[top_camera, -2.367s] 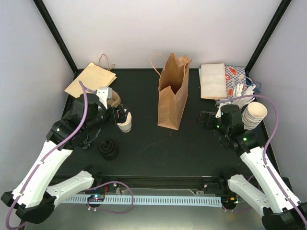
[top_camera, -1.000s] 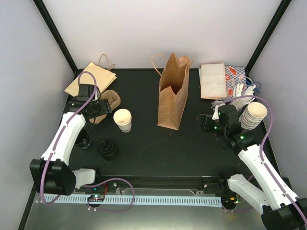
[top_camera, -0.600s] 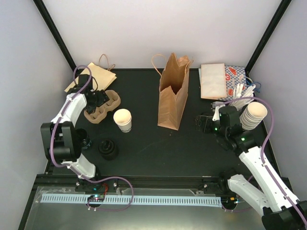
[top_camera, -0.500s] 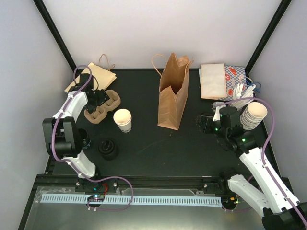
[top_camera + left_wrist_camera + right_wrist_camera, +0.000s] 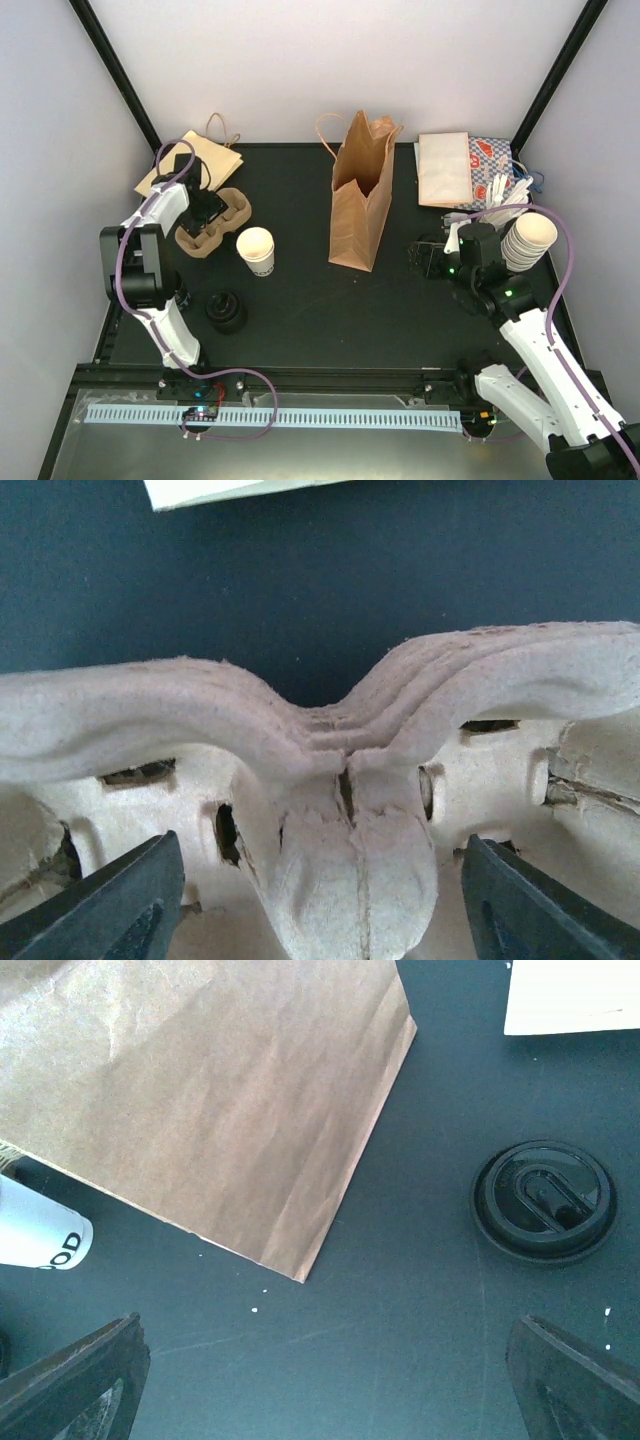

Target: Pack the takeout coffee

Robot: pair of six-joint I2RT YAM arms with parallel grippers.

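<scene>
A black table (image 5: 300,300) fills the floor of a booth with pale walls and black corner posts. Your coffee cup (image 5: 256,250) stands upright on it, left of centre, with its mouth open. It sits just beside the cardboard cup carrier (image 5: 235,207) and well apart from the brown paper bag (image 5: 360,200), touching neither. No gripper is on it.

Your left gripper (image 5: 320,895) is down at the carrier on the far left. In the wrist view its two fingers stand wide apart, one on each side of the carrier's raised middle ridge, with a gap showing between each finger and the ridge. It is spread and pinching nothing. A flat paper bag (image 5: 190,165) lies just behind the carrier.

Your right gripper (image 5: 325,1385) hangs over bare table to the right of the standing bag. Its fingers are spread as wide as they go, with nothing between them. From that wrist you look along the table past the bag's lower corner. The white cup with its dark print shows at the left edge of that view, and a black lid (image 5: 545,1200) lies flat on the right.

A stack of nested cups (image 5: 528,240) stands by the right arm. Napkins (image 5: 445,168) and printed packets (image 5: 492,158) lie in the far right corner.
</scene>
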